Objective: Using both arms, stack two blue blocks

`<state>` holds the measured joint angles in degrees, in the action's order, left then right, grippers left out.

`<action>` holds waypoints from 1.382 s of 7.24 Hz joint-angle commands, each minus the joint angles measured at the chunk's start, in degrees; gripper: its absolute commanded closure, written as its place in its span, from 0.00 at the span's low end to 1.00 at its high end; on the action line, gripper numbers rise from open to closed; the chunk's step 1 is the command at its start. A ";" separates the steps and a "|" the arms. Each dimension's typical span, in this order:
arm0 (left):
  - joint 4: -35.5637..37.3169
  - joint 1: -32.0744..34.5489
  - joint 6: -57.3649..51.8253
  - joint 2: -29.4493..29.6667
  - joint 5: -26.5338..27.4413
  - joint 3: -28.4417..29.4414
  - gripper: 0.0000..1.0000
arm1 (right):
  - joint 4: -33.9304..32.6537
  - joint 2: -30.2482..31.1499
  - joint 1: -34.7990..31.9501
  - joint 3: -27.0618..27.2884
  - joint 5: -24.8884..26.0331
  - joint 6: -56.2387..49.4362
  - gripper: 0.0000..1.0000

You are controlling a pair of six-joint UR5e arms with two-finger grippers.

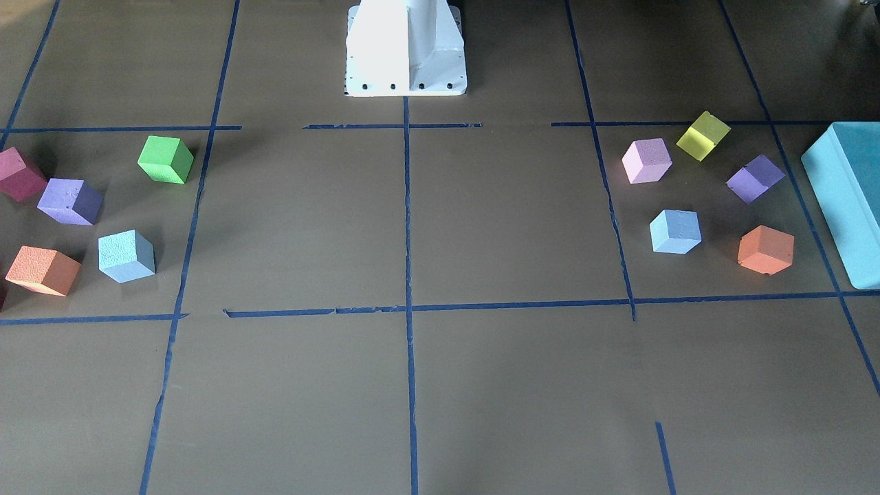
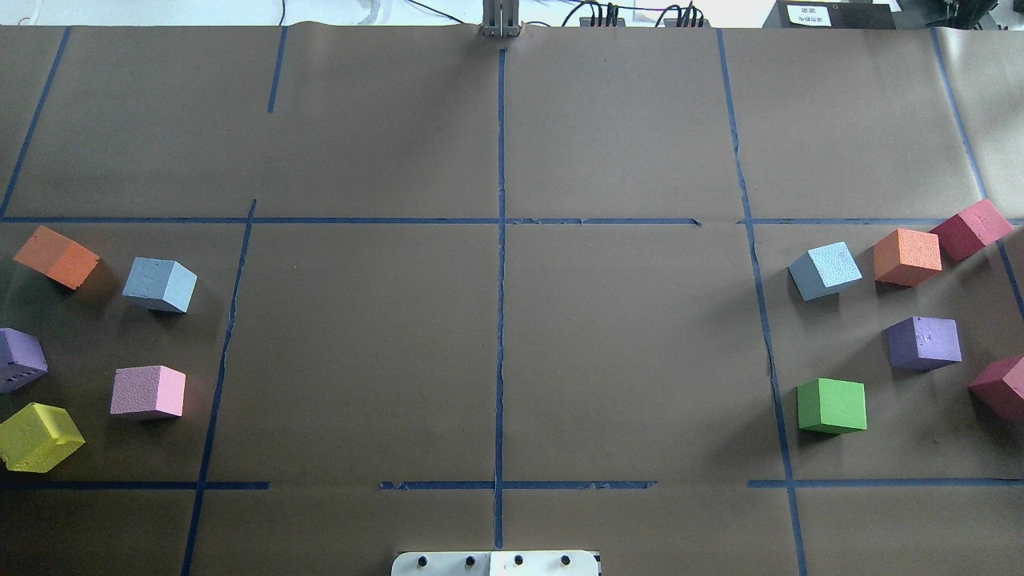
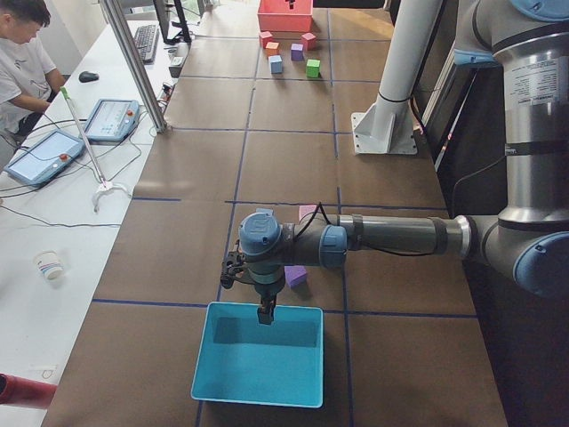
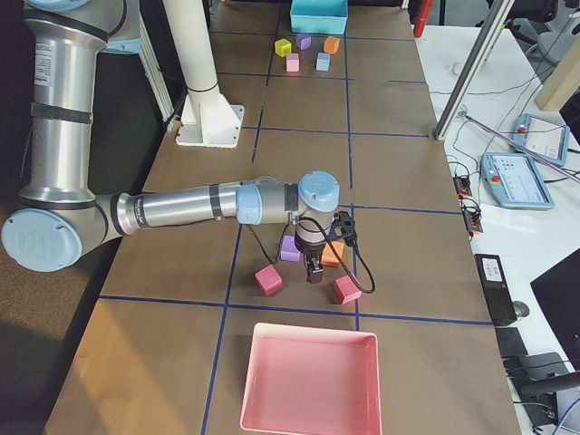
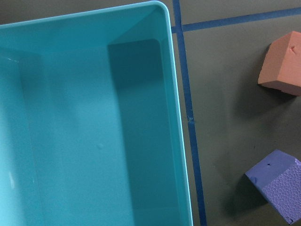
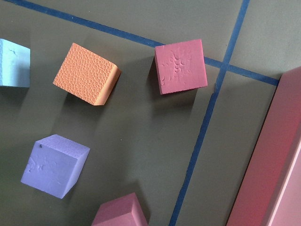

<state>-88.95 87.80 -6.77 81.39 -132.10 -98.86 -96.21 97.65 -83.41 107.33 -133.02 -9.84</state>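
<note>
One sky-blue block [image 2: 160,284] lies on the table's left side, between an orange and a pink cube; it also shows in the front view [image 1: 675,232]. The other blue block [image 2: 826,270] lies on the right side [image 1: 126,256] and shows at the edge of the right wrist view [image 6: 11,63]. My left gripper [image 3: 266,318] hangs over the cube-side rim of the teal box [image 5: 94,117], away from its block. My right gripper [image 4: 314,275] hangs over the cube cluster by the pink tray. Both show only in the side views, so I cannot tell whether they are open or shut.
Orange [image 2: 58,256], pink [image 2: 149,392], purple and yellow cubes surround the left blue block. Orange [image 2: 906,256], red [image 2: 970,229], purple [image 2: 924,342] and green [image 2: 832,406] cubes surround the right one. The pink tray [image 4: 308,381] and the white pedestal [image 1: 405,48] stand nearby. An operator sits at the side bench.
</note>
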 commanded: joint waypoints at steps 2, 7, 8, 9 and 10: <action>-0.08 -0.09 0.00 -0.09 0.09 0.07 0.00 | -0.03 -1.66 0.09 0.07 -0.39 2.09 0.00; 0.01 -0.09 0.00 -0.09 0.00 0.07 0.00 | 7.72 -16.52 20.61 -1.41 2.90 31.12 0.00; 0.01 -0.09 0.00 -0.09 0.00 0.07 0.00 | 19.54 -15.92 25.35 -5.25 7.90 41.03 0.00; 0.01 0.00 0.00 -0.09 0.00 0.07 0.00 | 26.70 -15.74 27.58 -8.77 9.43 44.26 0.00; 0.01 -0.09 0.00 -0.18 0.00 0.07 0.00 | 28.17 -15.73 28.38 -10.46 9.88 44.38 0.00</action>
<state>-88.95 87.74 -6.77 81.28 -132.10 -98.79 -73.12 81.86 -57.12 99.80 -124.71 31.89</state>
